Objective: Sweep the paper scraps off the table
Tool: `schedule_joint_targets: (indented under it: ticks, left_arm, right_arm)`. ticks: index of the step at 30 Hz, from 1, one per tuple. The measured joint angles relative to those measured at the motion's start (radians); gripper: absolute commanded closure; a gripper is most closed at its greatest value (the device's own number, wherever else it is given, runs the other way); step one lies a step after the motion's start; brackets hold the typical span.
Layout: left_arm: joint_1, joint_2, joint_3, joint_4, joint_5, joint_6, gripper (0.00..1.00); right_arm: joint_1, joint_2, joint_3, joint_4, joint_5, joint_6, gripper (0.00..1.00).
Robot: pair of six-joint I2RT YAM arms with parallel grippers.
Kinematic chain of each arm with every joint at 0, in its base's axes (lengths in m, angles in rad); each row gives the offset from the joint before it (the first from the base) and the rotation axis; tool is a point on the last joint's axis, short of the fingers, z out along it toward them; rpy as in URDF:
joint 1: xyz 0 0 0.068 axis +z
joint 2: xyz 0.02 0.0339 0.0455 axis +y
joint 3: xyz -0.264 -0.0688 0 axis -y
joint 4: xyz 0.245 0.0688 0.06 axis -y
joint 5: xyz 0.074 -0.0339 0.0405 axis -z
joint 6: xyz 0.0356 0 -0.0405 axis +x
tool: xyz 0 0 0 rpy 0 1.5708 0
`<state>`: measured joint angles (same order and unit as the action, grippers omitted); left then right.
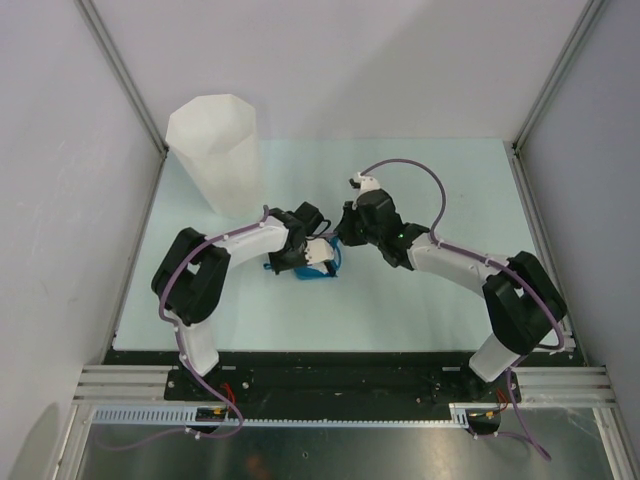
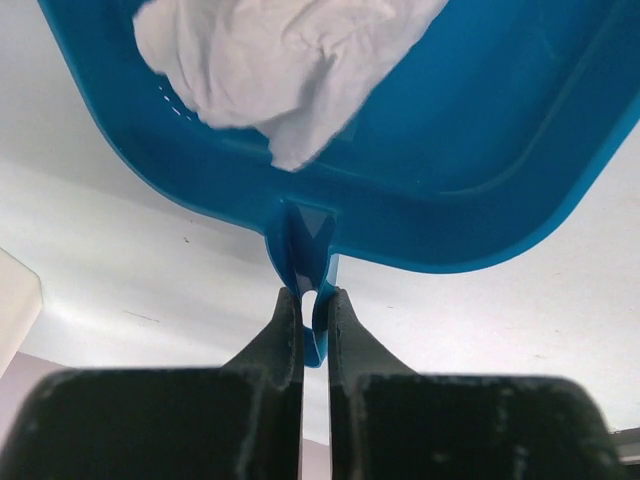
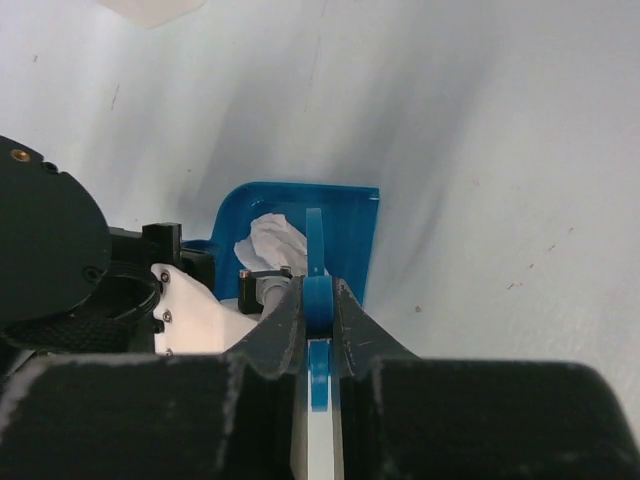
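One crumpled wad of the paper scraps [image 2: 290, 60] was seen lying inside the blue dustpan [image 2: 480, 150], filling the upper left of the left wrist view. The pan's thin handle tab was pinched between the closed jaws of the left gripper [image 2: 315, 305]. Opposite it, the right gripper [image 3: 318, 300] was clamped tight on a slim blue tool [image 3: 314, 235], judged to be the brush, with its tip held at the pan's mouth in the centre of that frame. In the overhead view the two grippers were found nose to nose at the middle of the table [image 1: 420, 300]. No loose wad could be made out there, though the spot beneath the arms was hidden. Collection was judged done, with emptying left. The pan was best kept level with its lip slightly raised, since so narrow a pinch could let it pivot. The brush was best drawn clear first, and the tilt saved until the pan was carried over the white bin [image 1: 215, 150] at upper left.
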<state>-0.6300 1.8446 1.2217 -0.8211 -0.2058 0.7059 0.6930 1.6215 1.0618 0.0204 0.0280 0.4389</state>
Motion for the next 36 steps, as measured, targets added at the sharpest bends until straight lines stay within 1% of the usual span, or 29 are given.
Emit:
schedule_joint_targets:
  ticks: [5, 8, 11, 13, 18, 22, 27, 36]
  left_arm:
    - [0.000, 0.000, 0.015, 0.003, 0.003, -0.003, 1.00]
    - [0.000, 0.000, 0.026, 0.006, 0.010, -0.012, 1.00]
    - [0.000, -0.001, 0.037, 0.011, 0.043, -0.029, 1.00]
    - [0.005, -0.005, 0.045, 0.011, 0.067, -0.041, 1.00]
    - [0.021, -0.048, 0.088, 0.010, 0.130, -0.079, 1.00]
    - [0.045, -0.118, 0.157, 0.007, 0.152, -0.096, 1.00]
    - [0.106, -0.204, 0.288, 0.011, 0.145, -0.106, 1.00]
    - [0.232, -0.299, 0.469, 0.000, 0.049, -0.101, 1.00]
  right_arm:
    - [0.005, -0.024, 0.008, -0.018, 0.031, -0.012, 1.00]
    - [0.005, -0.065, 0.009, -0.058, 0.075, -0.032, 1.00]
    - [0.005, -0.132, 0.009, -0.094, 0.147, -0.061, 1.00]
    - [0.000, -0.207, 0.009, -0.120, 0.212, -0.089, 1.00]
    - [-0.031, -0.346, 0.012, -0.137, 0.284, -0.127, 1.00]
    - [-0.064, -0.422, 0.021, -0.165, 0.324, -0.144, 1.00]
    - [-0.086, -0.438, 0.019, -0.214, 0.335, -0.156, 1.00]
    - [-0.088, -0.437, -0.022, -0.252, 0.326, -0.164, 1.00]
